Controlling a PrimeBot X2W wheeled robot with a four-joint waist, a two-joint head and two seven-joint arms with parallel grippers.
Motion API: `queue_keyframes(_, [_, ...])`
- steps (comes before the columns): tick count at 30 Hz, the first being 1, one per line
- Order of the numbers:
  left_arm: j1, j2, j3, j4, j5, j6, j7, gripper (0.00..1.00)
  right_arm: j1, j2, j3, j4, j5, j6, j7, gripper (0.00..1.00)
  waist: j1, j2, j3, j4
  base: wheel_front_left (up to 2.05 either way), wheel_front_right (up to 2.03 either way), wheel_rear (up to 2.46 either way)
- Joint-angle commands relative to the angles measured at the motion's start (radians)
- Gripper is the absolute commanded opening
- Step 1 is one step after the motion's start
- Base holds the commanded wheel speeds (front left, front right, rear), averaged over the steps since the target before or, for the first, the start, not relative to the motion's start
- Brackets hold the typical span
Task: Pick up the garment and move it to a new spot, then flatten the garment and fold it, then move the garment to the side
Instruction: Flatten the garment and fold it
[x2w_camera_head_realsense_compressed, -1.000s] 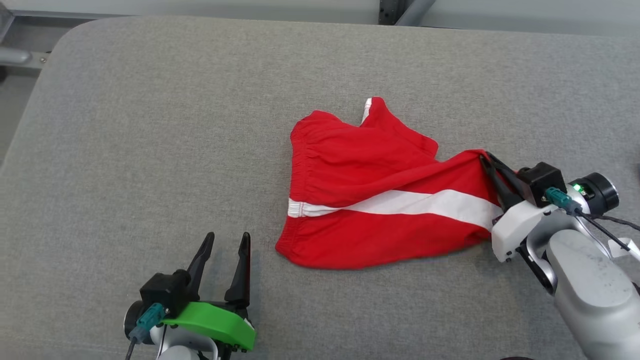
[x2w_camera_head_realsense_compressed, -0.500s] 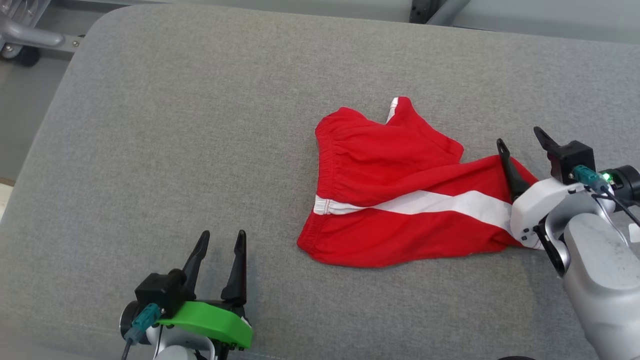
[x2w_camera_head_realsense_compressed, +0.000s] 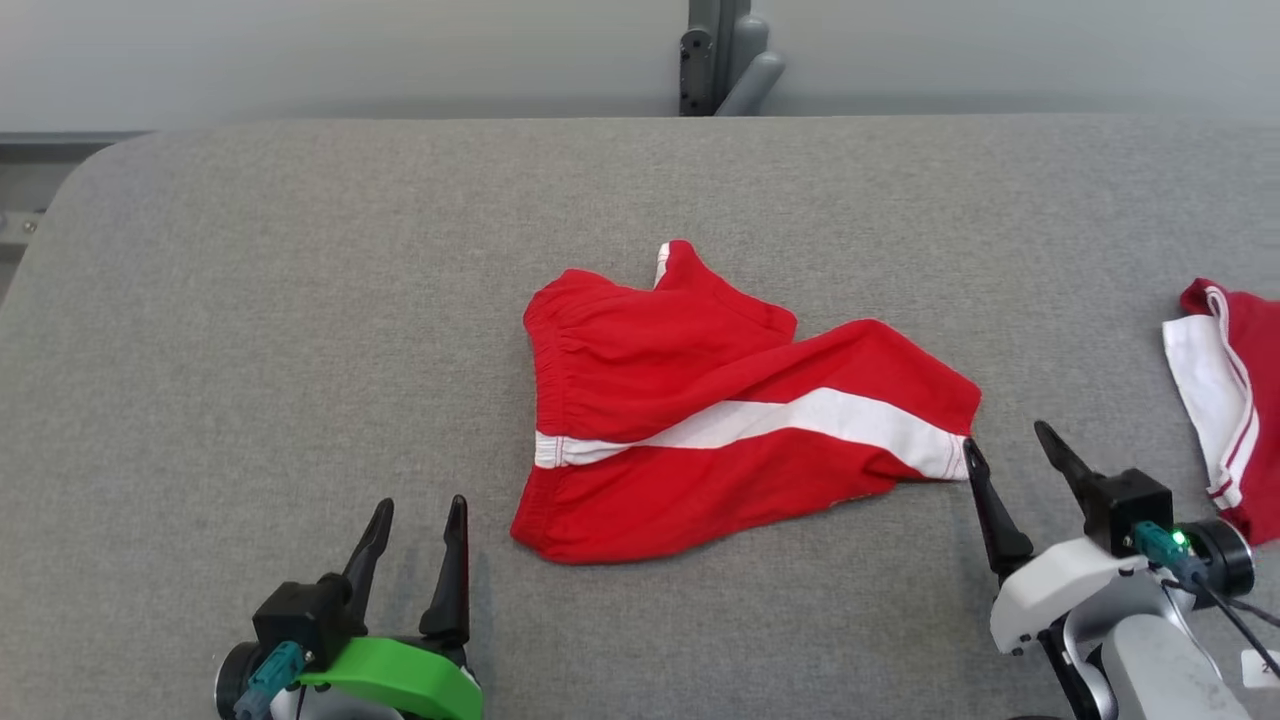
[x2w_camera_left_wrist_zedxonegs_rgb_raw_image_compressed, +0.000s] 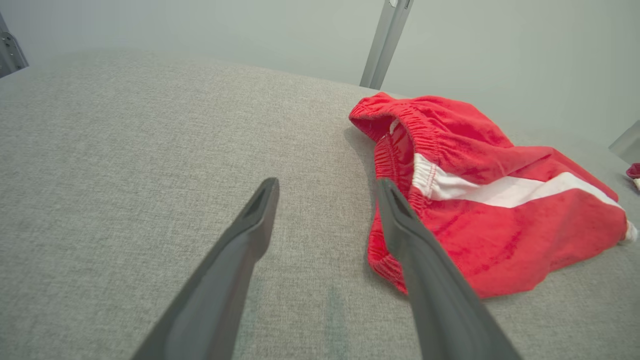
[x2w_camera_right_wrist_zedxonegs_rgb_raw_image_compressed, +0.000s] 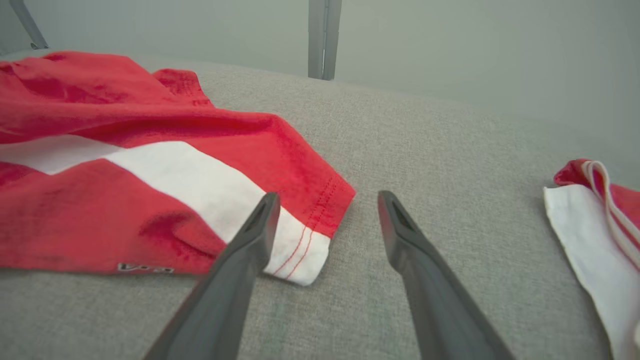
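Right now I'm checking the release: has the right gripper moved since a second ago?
Yes. The right gripper has opened and drawn back toward the robot, off the red shorts.

You have a grey fabric-covered bench, rounded at its far-left corner. Red shorts with a white stripe lie rumpled near its middle, waistband to the left. A second red-and-white garment lies well apart on the right.

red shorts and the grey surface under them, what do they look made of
Red shorts: soft matte cloth, perhaps cotton; it creases, with a gathered waistband and stitched hem. Grey surface: matte woven fabric cover, judging by its fine heathered grain.
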Motion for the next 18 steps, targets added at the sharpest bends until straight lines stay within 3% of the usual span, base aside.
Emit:
queue_keyframes(1, [0.021, 0.004, 0.010, 0.004, 0.008, 0.003, 0.001, 1.00, 0.028, 0.009, -0.004, -0.011, 0.004, -0.001, -0.003, 1.00, 0.0000, 0.0000, -0.059, -0.060, 0.00, 0.00, 0.00])
queue_keyframes(18, [0.117, 0.004, 0.105, -0.032, 0.066, 0.017, 0.001, 1.00, 0.179, 0.100, -0.062, -0.117, 0.017, -0.001, -0.003, 1.00, 0.0000, 0.0000, -0.147, -0.110, 0.00, 0.00, 0.00])
